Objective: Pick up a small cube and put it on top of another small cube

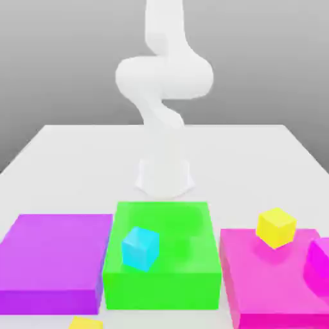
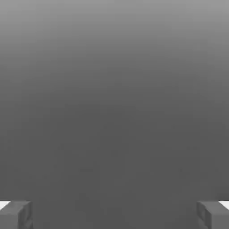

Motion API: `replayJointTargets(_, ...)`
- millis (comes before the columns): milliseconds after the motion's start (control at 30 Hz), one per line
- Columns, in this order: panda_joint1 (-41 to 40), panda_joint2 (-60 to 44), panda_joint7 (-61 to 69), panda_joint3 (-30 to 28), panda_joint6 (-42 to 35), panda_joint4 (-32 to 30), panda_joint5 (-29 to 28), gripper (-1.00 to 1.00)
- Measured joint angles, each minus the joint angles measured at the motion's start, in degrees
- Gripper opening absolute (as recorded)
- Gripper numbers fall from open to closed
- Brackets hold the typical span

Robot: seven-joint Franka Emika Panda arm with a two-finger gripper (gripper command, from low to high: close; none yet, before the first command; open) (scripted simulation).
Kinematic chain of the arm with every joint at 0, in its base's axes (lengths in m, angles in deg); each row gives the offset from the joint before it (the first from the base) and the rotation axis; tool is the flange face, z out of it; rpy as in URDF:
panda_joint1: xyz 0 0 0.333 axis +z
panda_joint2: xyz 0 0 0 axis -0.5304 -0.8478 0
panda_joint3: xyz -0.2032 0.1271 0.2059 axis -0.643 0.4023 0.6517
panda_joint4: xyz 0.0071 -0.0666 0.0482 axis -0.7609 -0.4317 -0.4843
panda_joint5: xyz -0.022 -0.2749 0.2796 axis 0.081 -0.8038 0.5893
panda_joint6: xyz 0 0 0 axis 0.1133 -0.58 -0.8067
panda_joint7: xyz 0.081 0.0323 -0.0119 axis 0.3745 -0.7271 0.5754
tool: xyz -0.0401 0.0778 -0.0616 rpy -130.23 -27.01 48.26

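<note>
1. Three big blocks sit in a row along the near edge of the white table (image 1: 64, 144): a purple block (image 1: 54, 254) at the exterior view's left, a green block (image 1: 164, 257) in the middle, a magenta block (image 1: 270, 276) at the right.
2. One cyan cube (image 1: 140, 247) rests on top of the green block, toward its left side.
3. Two yellow cubes counted. One yellow cube (image 1: 276, 227) sits on the magenta block near its back edge, tilted corner-on. A second yellow cube (image 1: 85, 322) lies in front of the purple block, cut off by the frame edge.
4. A rounded magenta shape (image 1: 318, 263) sits at the magenta block's right edge; kind unclear.
5. The white arm (image 1: 164, 83) rises from its base just behind the green block.
6. The gripper (image 2: 114, 214) has its two grey fingertips (image 2: 15, 214) spread wide apart, nothing between them, against plain grey background.
</note>
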Motion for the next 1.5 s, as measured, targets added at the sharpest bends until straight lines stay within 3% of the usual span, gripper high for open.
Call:
replayJointTargets(667,-2.1,-41.9,5.0,-6.5,10.7,3.0,4.8,0.0)
replayJointTargets(967,-4.6,-60.5,6.7,-7.4,15.6,4.3,6.1,0.0)
replayJointTargets(1133,-6.3,-70.9,8.1,-5.9,22.2,6.1,7.9,0.0)
replayJointTargets(1167,-6.5,-72.1,8.3,-5.6,23.1,6.3,8.2,-1.0)
replayJointTargets(1367,-6.7,-72.7,8.4,-5.5,23.5,6.5,8.3,-1.0)
replayJointTargets(1500,-5.7,-66.9,7.4,-6.8,19.0,5.2,6.9,-1.0)
